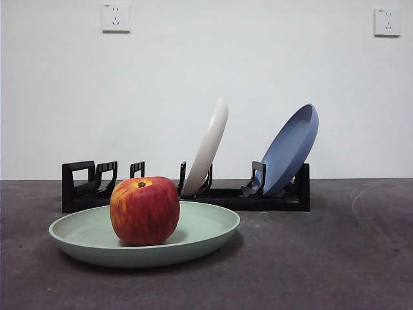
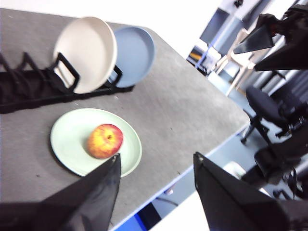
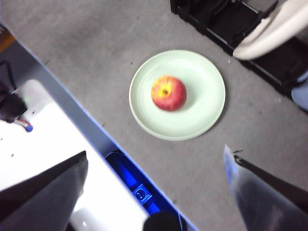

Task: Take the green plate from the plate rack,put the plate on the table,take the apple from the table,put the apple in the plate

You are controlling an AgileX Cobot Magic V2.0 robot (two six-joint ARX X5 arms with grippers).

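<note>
Both goals look met: the large red apple (image 1: 144,210) sits in the matte sage-green round plate (image 1: 206,229) on the dark grey table (image 1: 335,258), before the black slotted plate rack (image 1: 284,197); left gripper (image 2: 156,166) and right gripper (image 3: 156,159) hang high, jaws apart, empty; best simply to keep clear.

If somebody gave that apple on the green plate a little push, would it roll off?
Probably not far. The apple is round, so a nudge would likely rock or roll it, but it stands stem up on its base near the middle of the green plate, whose raised rim should catch it. Its skin looks smooth and glossy, so it may be a bit slippery to grip.
</note>
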